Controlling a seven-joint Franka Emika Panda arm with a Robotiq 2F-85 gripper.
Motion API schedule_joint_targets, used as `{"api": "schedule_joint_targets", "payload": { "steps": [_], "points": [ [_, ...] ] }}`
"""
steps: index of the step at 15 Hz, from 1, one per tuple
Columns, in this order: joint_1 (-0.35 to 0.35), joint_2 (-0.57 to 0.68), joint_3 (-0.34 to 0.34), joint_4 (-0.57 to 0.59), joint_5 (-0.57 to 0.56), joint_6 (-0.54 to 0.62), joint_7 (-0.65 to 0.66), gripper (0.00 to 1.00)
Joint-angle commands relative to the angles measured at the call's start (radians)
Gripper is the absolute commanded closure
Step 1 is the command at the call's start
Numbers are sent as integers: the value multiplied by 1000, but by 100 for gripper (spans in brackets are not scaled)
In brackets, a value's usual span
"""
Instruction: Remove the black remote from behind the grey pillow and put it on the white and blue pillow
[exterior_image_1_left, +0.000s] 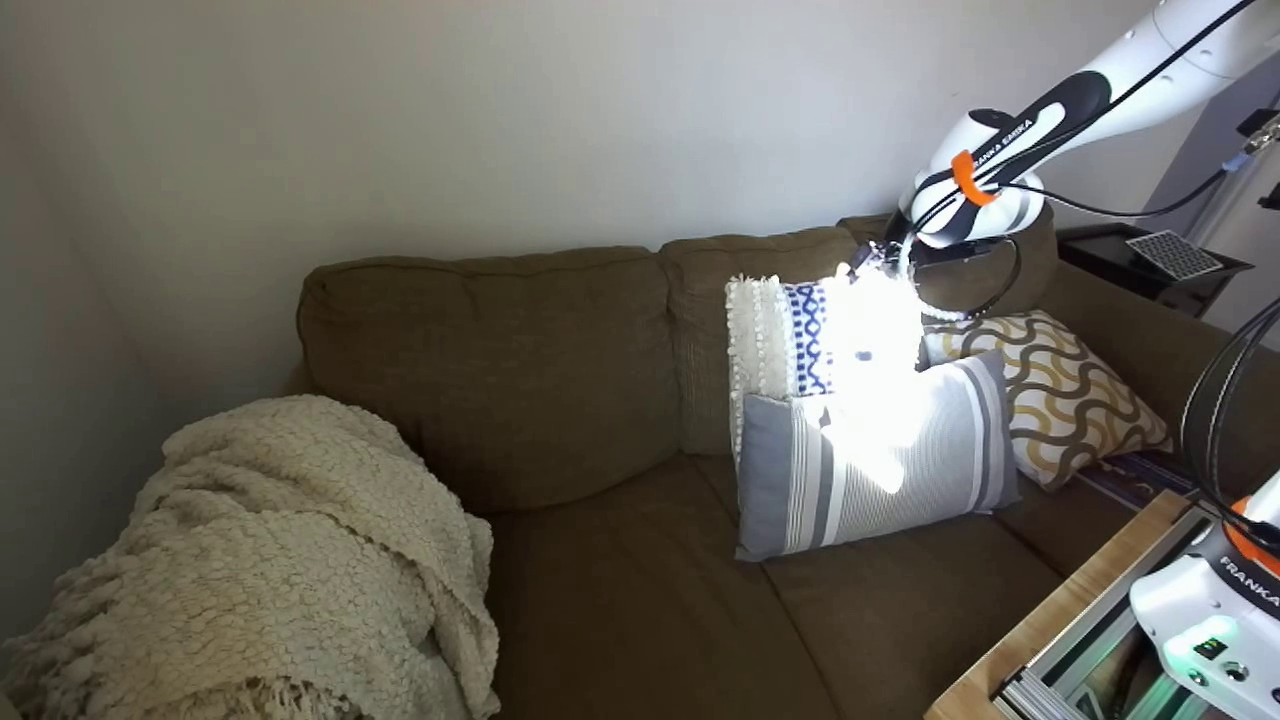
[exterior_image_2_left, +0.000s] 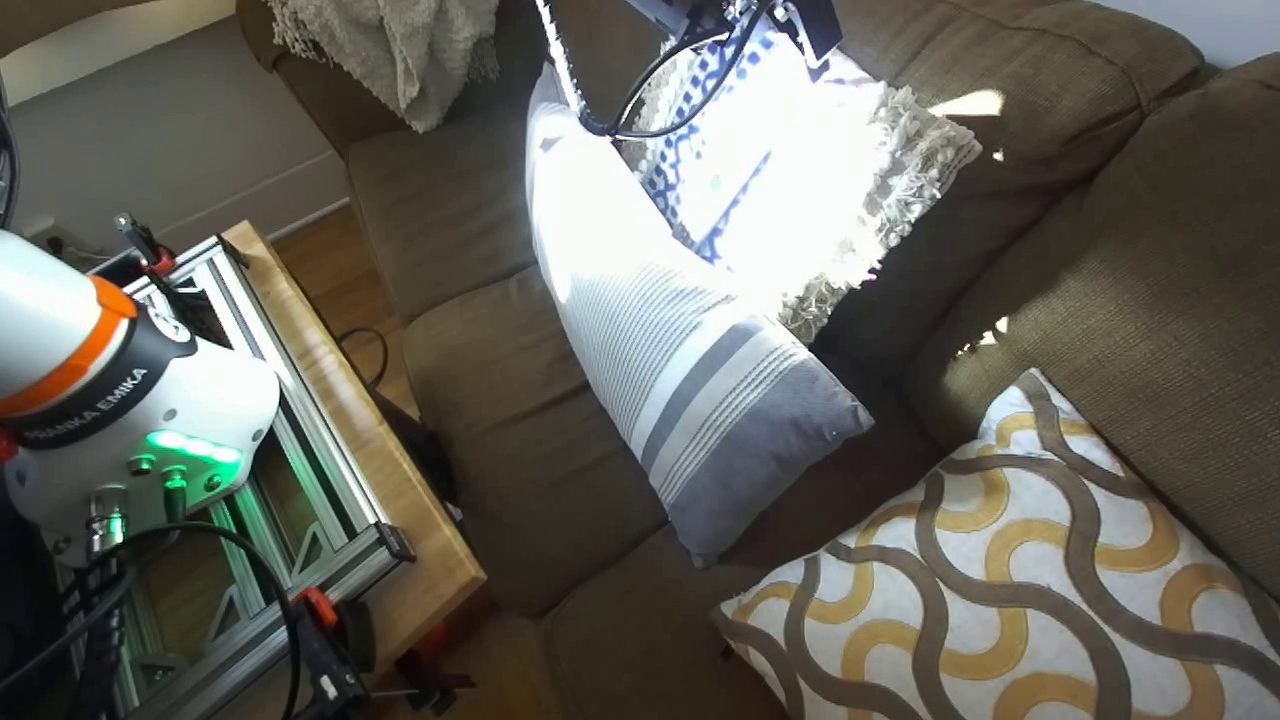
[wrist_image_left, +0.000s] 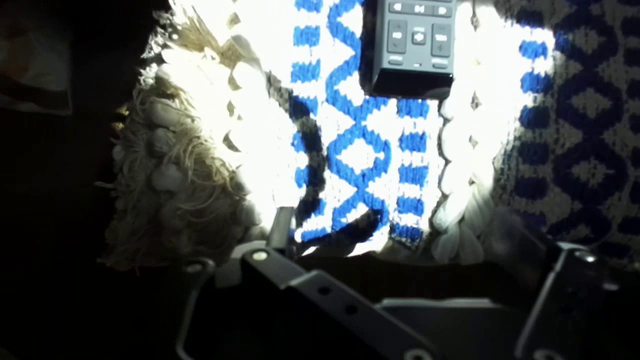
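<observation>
The black remote (wrist_image_left: 415, 45) lies against the white and blue pillow (wrist_image_left: 360, 150) at the top of the wrist view, its far end cut off. Glare hides it in both exterior views. The white and blue pillow leans on the sofa back in both exterior views (exterior_image_1_left: 808, 335) (exterior_image_2_left: 890, 200). The grey pillow (exterior_image_1_left: 765, 480) stands in front of its lower part and also shows in an exterior view (exterior_image_2_left: 700, 370). My gripper (wrist_image_left: 405, 232) is open and empty, fingers wide apart, at the pillow's top edge, apart from the remote. It also shows in both exterior views (exterior_image_1_left: 868, 262) (exterior_image_2_left: 780, 35).
The brown sofa (exterior_image_1_left: 500, 370) runs along the wall. A lattice-pattern pillow (exterior_image_1_left: 1060, 390) lies beside the grey pillow and shows in an exterior view (exterior_image_2_left: 1000, 570). A cream blanket (exterior_image_1_left: 290, 540) covers the sofa's far end. A wooden table (exterior_image_2_left: 400, 500) carries the arm base.
</observation>
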Motion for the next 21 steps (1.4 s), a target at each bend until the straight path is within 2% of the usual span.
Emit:
{"api": "schedule_joint_targets", "payload": {
  "steps": [1, 5, 8, 16, 17, 18, 19, 21],
  "points": [
    [-24, -21, 27, 16, 46, -124, -63, 0],
    [-17, 1, 27, 65, 50, -304, -110, 0],
    [-2, 59, 6, 118, 20, -389, -91, 0],
    [21, 216, 3, 212, 11, -418, -60, 0],
    [22, 229, 3, 222, 11, -423, -61, 2],
    [25, 241, -1, 233, 7, -417, -58, 15],
    [24, 251, 2, 239, 10, -412, -62, 13],
    [21, 266, 9, 248, 16, -390, -69, 18]
  ]
}}
